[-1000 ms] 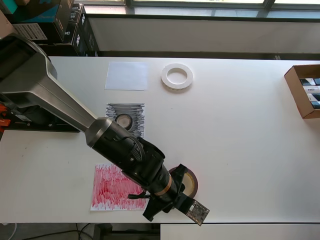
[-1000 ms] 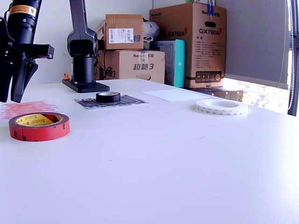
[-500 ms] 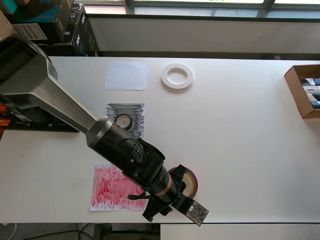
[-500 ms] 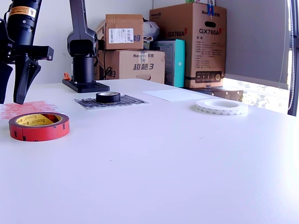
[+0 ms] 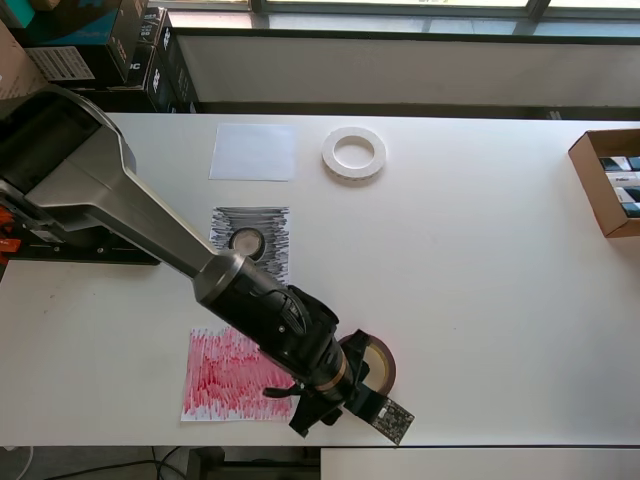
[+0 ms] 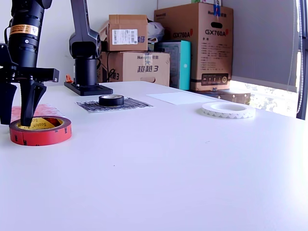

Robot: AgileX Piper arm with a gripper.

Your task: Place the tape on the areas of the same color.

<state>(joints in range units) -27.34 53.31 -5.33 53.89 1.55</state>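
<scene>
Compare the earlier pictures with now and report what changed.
The gripper came down over the red tape roll: it hung above the roll before, and one finger now reaches into the roll's core while the other stands outside its wall. The jaws are still apart, nothing gripped. The red roll, black tape roll on the black-scribbled sheet and white tape ring stayed put.

Cardboard boxes (image 6: 144, 50) are stacked behind the white table (image 6: 192, 159), beside what looks like a teal box (image 6: 179, 62).
</scene>
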